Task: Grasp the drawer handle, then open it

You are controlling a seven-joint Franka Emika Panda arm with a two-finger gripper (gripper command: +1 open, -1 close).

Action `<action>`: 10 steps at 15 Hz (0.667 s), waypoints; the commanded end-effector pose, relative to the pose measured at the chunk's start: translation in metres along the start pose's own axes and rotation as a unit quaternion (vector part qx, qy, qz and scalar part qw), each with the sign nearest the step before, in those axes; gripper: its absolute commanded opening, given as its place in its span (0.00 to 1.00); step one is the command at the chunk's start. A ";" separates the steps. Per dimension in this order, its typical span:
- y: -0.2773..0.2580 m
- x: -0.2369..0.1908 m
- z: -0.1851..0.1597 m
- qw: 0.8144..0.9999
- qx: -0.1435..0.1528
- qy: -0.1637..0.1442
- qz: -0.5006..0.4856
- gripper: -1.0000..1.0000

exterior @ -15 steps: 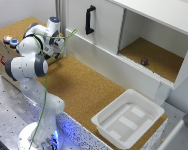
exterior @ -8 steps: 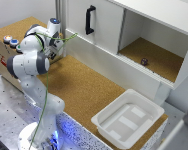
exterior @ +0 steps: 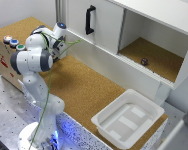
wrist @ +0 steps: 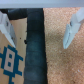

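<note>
The drawer handle is a slim black vertical bar on the white drawer panel at the top of the exterior view. My gripper hangs well off to the exterior view's left of it, low over the cork surface near a cardboard box, and touches neither handle nor panel. In the wrist view the gripper is open, its white fingers spread wide with nothing between them. Beneath them lie cork, a black strip and a blue-printed box face. The handle is out of the wrist view.
An open cabinet compartment to the exterior view's right of the drawer holds a small dark object. A white plastic tub sits at the cork table's near corner. A cardboard box with coloured buttons stands at the exterior view's left.
The arm's wrist has edged slightly toward the cabinet; the gripper stays open and the drawer has not moved.
</note>
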State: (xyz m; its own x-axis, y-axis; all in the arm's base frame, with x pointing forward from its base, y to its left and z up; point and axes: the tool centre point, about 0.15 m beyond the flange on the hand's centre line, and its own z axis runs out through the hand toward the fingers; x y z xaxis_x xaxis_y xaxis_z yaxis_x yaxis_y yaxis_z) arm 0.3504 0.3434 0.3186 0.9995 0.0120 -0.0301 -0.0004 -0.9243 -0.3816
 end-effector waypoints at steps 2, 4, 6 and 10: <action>0.011 -0.009 0.016 0.998 0.059 0.000 -0.037 0.00; 0.011 -0.010 0.025 0.998 0.052 -0.015 -0.045 0.00; 0.010 -0.010 0.028 0.998 0.044 -0.016 -0.046 0.00; 0.006 -0.011 0.022 0.998 0.037 0.007 -0.040 0.00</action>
State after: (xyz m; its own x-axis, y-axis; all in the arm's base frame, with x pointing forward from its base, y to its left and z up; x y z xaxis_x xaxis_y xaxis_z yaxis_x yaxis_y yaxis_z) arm 0.3420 0.3424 0.3041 0.9952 0.0912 -0.0362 0.0683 -0.9091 -0.4110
